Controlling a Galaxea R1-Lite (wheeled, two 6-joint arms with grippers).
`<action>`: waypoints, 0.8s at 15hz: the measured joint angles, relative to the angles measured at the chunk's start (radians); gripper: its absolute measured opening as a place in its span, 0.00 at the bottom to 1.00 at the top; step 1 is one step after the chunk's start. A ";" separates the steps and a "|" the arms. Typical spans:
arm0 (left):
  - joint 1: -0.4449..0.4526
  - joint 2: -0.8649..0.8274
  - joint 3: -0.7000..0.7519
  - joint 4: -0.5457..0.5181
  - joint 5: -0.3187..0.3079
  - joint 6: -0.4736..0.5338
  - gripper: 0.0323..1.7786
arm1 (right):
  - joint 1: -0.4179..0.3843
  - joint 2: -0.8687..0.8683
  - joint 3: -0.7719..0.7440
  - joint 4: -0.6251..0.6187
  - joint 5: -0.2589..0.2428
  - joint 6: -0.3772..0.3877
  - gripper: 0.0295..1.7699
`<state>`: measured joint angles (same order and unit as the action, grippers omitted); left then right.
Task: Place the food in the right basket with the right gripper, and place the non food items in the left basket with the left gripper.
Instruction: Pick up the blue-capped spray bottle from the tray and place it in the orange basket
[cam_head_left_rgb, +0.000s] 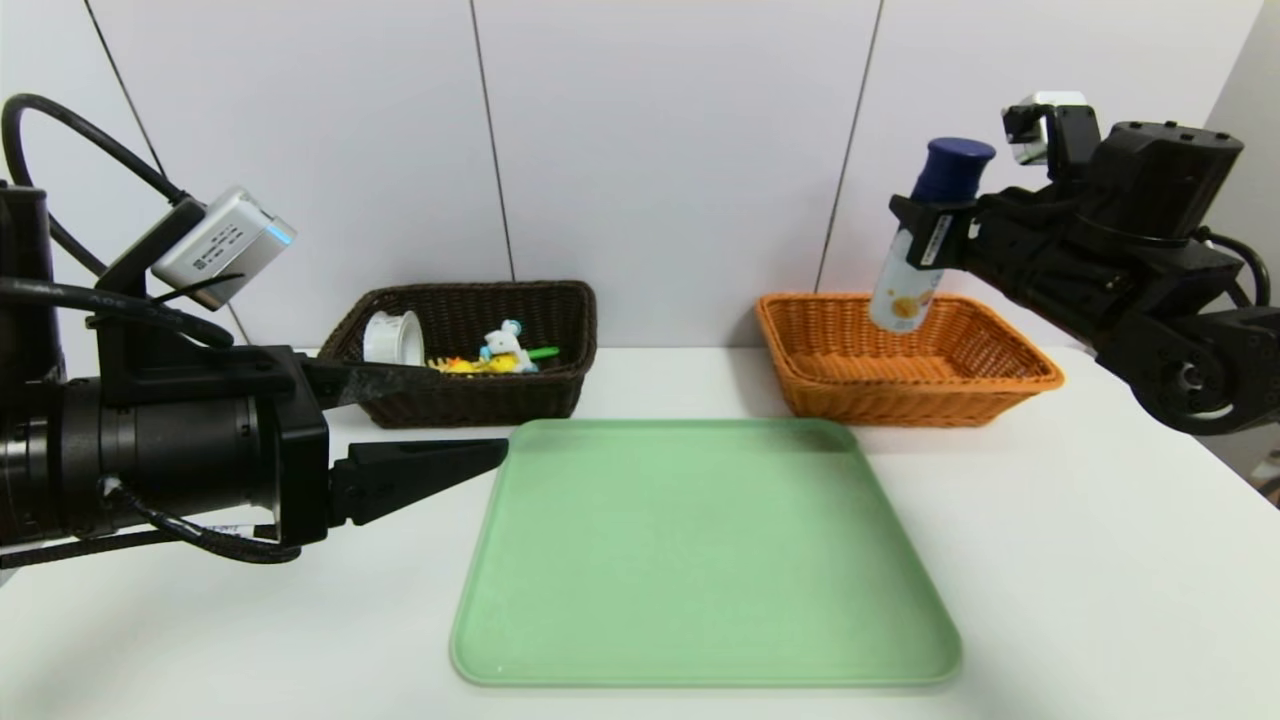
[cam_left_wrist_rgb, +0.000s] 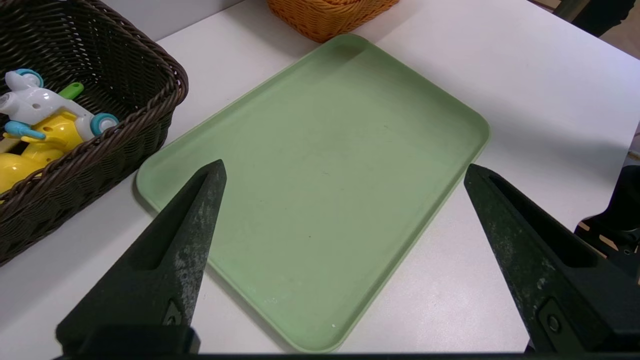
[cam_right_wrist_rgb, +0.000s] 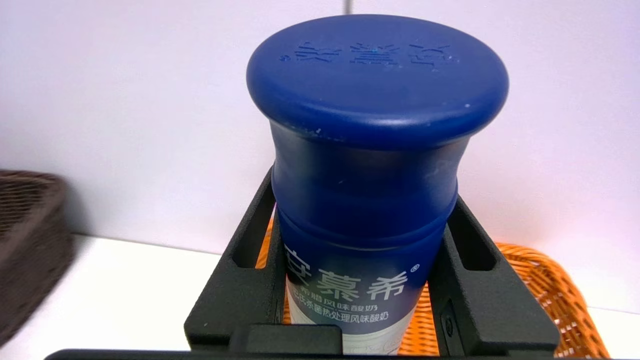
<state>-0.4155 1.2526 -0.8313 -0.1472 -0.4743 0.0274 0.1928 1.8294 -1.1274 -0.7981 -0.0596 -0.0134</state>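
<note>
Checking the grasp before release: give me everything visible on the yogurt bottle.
The yogurt bottle has a wide, round dark blue cap with embossed characters, a dark blue waisted neck, and a pale lower body printed with white Chinese text and an orange-yellow picture near the base. It looks like plastic and is capped. It hangs in the air, slightly tilted with the cap leaning toward the arm, above the orange basket and touching nothing else. The right pincer is shut on its upper body, one finger on each side.
</note>
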 joint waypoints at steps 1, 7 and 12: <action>0.000 0.001 -0.002 0.000 0.000 0.000 0.95 | -0.017 0.019 -0.016 0.002 0.000 -0.001 0.42; 0.000 0.009 -0.005 0.000 0.001 0.000 0.95 | -0.076 0.158 -0.090 0.009 -0.059 -0.028 0.42; 0.001 0.021 -0.006 0.000 0.003 -0.001 0.95 | -0.081 0.251 -0.136 0.006 -0.106 -0.031 0.42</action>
<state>-0.4147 1.2734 -0.8370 -0.1477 -0.4715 0.0268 0.1119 2.0806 -1.2638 -0.7923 -0.1653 -0.0443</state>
